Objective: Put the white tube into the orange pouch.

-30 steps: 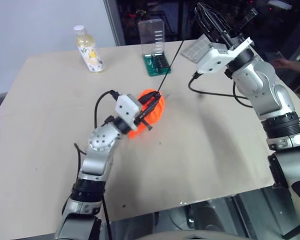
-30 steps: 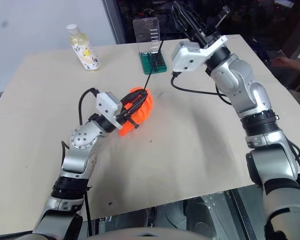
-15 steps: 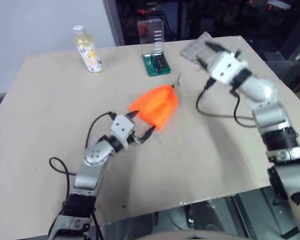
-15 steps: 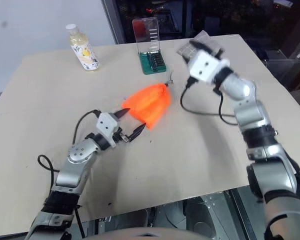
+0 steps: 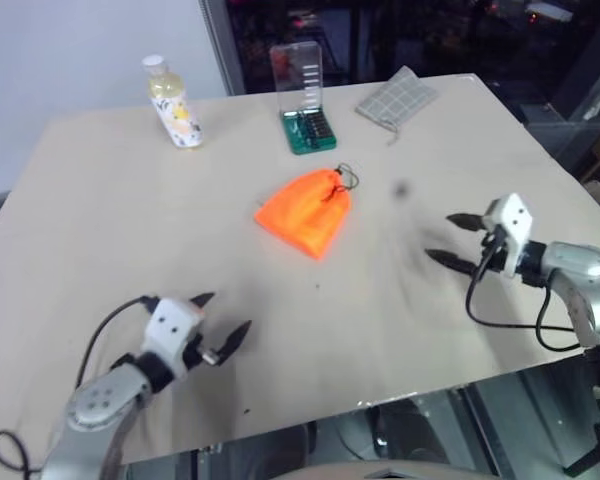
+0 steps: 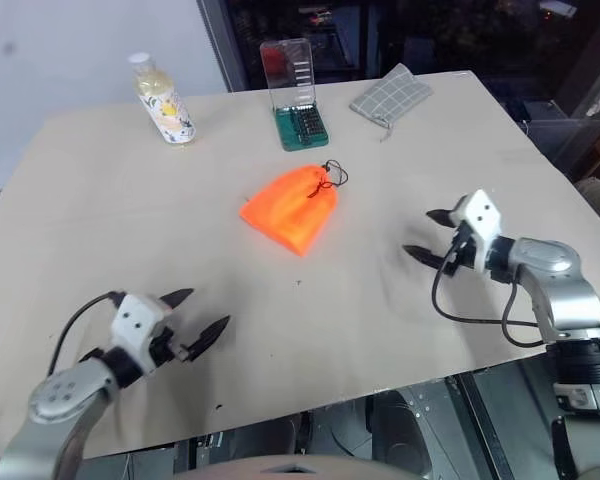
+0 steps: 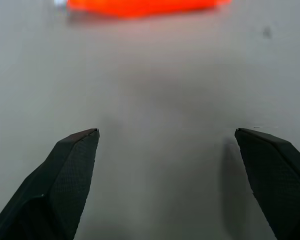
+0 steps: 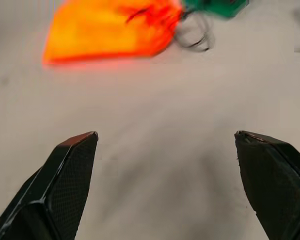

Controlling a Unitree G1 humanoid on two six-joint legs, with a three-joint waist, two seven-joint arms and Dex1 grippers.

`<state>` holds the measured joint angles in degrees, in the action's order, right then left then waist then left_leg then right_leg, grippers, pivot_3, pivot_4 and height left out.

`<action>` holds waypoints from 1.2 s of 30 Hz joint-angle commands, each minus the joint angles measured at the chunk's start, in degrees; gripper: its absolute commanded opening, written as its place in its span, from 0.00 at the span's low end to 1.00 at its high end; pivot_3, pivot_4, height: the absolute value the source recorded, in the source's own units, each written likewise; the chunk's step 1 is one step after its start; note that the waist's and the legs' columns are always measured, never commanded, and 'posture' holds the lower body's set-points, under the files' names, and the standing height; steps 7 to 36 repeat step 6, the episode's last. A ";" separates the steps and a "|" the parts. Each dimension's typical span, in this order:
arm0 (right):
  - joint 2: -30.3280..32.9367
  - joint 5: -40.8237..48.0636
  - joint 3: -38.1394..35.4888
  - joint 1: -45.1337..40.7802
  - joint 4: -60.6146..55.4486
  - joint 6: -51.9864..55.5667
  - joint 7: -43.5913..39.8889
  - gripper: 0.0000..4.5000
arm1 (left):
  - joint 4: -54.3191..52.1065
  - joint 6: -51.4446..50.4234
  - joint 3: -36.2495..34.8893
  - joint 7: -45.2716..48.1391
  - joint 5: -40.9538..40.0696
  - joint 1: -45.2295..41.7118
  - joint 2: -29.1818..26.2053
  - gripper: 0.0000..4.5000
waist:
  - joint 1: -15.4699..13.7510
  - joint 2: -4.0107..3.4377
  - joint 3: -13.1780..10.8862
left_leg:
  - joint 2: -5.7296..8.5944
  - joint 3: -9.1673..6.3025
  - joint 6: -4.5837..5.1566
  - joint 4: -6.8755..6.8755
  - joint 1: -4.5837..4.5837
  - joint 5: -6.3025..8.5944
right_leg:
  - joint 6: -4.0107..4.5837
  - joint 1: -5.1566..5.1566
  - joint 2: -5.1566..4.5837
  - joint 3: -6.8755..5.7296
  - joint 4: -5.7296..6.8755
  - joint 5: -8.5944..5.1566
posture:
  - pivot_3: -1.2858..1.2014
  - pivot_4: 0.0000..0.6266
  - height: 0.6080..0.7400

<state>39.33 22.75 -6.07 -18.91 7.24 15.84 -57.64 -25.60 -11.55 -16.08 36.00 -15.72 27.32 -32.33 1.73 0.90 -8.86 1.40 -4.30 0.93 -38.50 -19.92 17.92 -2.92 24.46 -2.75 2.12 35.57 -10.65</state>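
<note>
From the head views, the orange pouch (image 5: pixel 307 211) lies mid-table, cord drawn; the white tube is nowhere visible, presumably inside. Left gripper (image 5: pixel 225 326) and right gripper (image 5: pixel 452 240) stand spread and empty. Both wrist views confirm this; retreating should keep well clear.

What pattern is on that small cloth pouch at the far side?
Grey checks on the cloth pouch, clearest in the right eye view.

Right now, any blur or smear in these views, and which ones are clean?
Right wrist view: the orange pouch and its cord are smeared, while the right pincer fingertips look crisp. Left wrist view: the pouch is a soft orange streak. Left eye view: the table and bottle look sharp, with a faint dark smudge by the pouch.
</note>
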 commanded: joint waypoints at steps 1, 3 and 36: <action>3.09 2.84 -4.03 1.20 3.85 -1.05 -5.70 0.98 | -4.38 -0.79 -6.26 0.51 -4.29 3.02 0.31 1.00 | -0.28 -0.10 -0.18 | 0.00 0.05 0.00 -0.01 0.19 0.00 | 0.08 -0.26 -0.01 -0.07 -0.08 -0.20 | 0.52 0.24 1.00; 3.57 3.94 -4.21 0.81 5.24 0.29 -7.63 0.98 | -5.09 -0.91 -7.47 0.29 -5.96 3.41 1.04 1.00 | -0.26 -0.12 -0.20 | -0.01 0.12 0.01 -0.04 0.22 0.00 | 0.01 -0.29 -0.01 -0.06 -0.08 -0.25 | 0.52 0.24 1.00; 3.46 4.23 -3.96 1.11 6.80 -0.10 -9.51 0.98 | -5.76 -0.99 -8.38 -0.77 -6.50 3.18 2.09 1.00 | -0.24 -0.12 -0.20 | -0.06 0.23 0.01 -0.09 0.31 -0.01 | 0.00 -0.40 0.06 -0.06 -0.05 -0.24 | 0.52 0.24 1.00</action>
